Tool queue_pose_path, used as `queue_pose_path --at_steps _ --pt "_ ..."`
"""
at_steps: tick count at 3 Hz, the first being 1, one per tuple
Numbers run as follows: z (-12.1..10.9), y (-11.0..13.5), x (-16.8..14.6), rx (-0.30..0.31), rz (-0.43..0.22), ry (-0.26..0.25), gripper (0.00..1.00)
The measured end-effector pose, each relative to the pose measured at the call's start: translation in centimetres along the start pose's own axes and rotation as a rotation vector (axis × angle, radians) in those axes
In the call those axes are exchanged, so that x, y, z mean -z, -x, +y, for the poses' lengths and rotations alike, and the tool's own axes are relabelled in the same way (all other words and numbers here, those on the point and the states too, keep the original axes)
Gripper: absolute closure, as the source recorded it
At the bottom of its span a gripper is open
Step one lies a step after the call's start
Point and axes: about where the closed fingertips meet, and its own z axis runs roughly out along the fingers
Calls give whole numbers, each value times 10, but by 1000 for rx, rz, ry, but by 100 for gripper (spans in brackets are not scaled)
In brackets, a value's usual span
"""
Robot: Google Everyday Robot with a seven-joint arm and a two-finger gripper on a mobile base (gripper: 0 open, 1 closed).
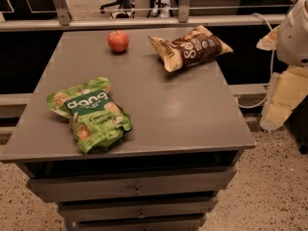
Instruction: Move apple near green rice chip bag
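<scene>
The small red apple [118, 41] sits at the far edge of the grey table [173, 109], left of centre. The green rice chip bag [90, 113], crinkled with white "dang" lettering, lies flat near the front left corner, well apart from the apple. Part of my white and cream arm [291, 37] shows at the right edge, beyond the table. My gripper itself is in view there; nothing is held over the table.
A brown and tan chip bag [190, 47] lies at the far right of the table, to the right of the apple. Drawers [137, 189] run below the front edge. A rail [144, 22] and chairs stand behind the table.
</scene>
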Motion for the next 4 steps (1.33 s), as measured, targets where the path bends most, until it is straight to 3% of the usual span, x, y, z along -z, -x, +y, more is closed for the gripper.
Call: queue_pose_path --at_steps 1,3,4 --pt "0 0 0 0 0 0 0" --pt "-51 48 -8 -35 -305 -24 0" --pt "-81 83 -22 -48 -451 -25 0"
